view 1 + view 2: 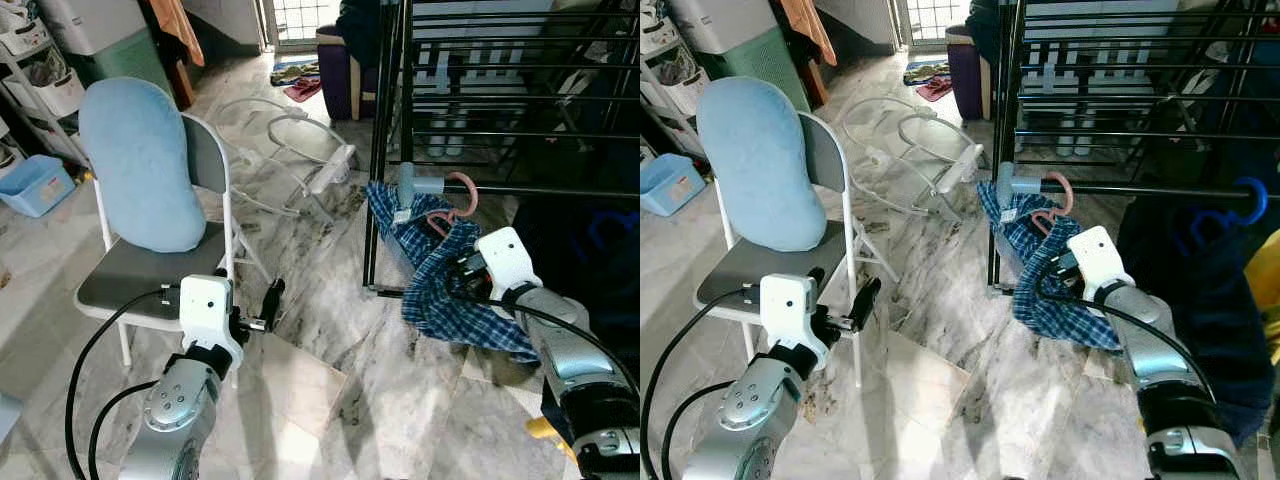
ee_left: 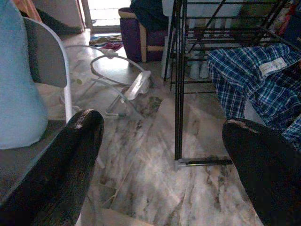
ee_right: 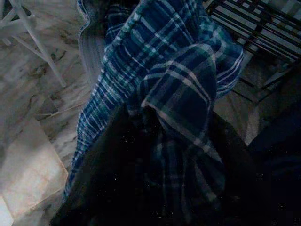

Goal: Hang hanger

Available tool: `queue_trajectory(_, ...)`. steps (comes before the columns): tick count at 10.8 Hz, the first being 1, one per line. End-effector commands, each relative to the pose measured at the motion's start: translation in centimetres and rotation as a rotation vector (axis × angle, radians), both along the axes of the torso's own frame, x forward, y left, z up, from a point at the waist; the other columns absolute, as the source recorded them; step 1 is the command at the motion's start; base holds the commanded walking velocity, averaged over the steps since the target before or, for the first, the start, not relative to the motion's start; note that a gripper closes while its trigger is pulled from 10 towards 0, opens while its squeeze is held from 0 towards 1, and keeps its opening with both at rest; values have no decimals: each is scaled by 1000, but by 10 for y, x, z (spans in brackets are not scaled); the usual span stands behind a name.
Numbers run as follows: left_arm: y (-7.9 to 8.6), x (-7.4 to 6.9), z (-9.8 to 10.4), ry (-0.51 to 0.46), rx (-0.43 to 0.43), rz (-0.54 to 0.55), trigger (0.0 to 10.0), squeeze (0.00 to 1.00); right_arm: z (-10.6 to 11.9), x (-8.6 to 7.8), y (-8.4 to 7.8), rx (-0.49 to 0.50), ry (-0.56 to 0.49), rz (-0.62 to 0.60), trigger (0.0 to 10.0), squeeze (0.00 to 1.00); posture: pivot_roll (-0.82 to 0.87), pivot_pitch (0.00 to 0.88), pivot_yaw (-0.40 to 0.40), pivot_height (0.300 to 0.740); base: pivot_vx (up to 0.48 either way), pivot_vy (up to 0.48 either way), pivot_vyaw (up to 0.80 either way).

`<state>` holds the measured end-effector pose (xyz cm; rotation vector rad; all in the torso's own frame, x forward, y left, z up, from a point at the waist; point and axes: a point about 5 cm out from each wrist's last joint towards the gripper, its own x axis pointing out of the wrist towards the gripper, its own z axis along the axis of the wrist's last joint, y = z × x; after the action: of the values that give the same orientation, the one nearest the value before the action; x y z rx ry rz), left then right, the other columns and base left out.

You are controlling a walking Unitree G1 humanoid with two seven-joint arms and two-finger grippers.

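Note:
A blue plaid shirt (image 1: 440, 270) hangs on a pink hanger (image 1: 462, 190). The hanger's hook sits at a horizontal bar of the black drying rack (image 1: 520, 190); whether it rests on the bar I cannot tell. My right gripper (image 1: 458, 278) is shut on the shirt's bunched cloth just below the hanger, and the dark fingers (image 3: 108, 169) are wrapped in plaid fabric. My left gripper (image 1: 270, 300) is open and holds nothing. It hovers low over the marble floor beside the folding chair, left of the rack, with its fingertips (image 2: 84, 136) wide apart.
A grey folding chair (image 1: 150, 270) with a light blue cushion (image 1: 140, 165) stands at my left. A white wire frame (image 1: 290, 150) lies on the floor behind it. A dark garment on a blue hanger (image 1: 1245, 205) hangs at the right of the rack. A blue basket (image 1: 35, 185) sits far left.

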<state>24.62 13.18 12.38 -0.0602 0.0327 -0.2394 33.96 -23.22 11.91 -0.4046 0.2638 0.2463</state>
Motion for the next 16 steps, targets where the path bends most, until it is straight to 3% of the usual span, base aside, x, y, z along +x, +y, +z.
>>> queue_trajectory(1, 2, -3, 1, 1, 7, -4, 10000, 0, 2, 3, 3, 18, -2, 13, 0, 0, -78, 117, 84, 740, 0, 0, 0)
queue_trajectory(12, 3, -1, 1, -1, 10, 0, 10000, 0, 0, 2, 6, 84, -48, -7, 0, 0, -76, 105, 81, 740, 0, 0, 0)
queue_trajectory(13, 2, -1, 1, -3, 10, 0, 10000, 0, 6, 2, 6, 99, -88, -15, 0, 0, -76, 105, 81, 740, 0, 0, 0)
queue_trajectory(14, 2, -1, 3, -7, 8, -1, 10000, 0, 25, 0, 6, 129, -224, -45, 0, 0, -82, 105, 81, 740, 0, 0, 0)
queue_trajectory(15, 1, -1, 3, -9, 8, -1, 10000, 0, 28, -1, 6, 132, -244, -52, 0, 0, -82, 105, 81, 740, 0, 0, 0)
queue_trajectory(16, 2, 5, 9, -50, 40, -15, 10000, 0, 40, -15, 7, 158, -342, -103, 0, 0, -88, 109, 77, 740, 0, 0, 0)
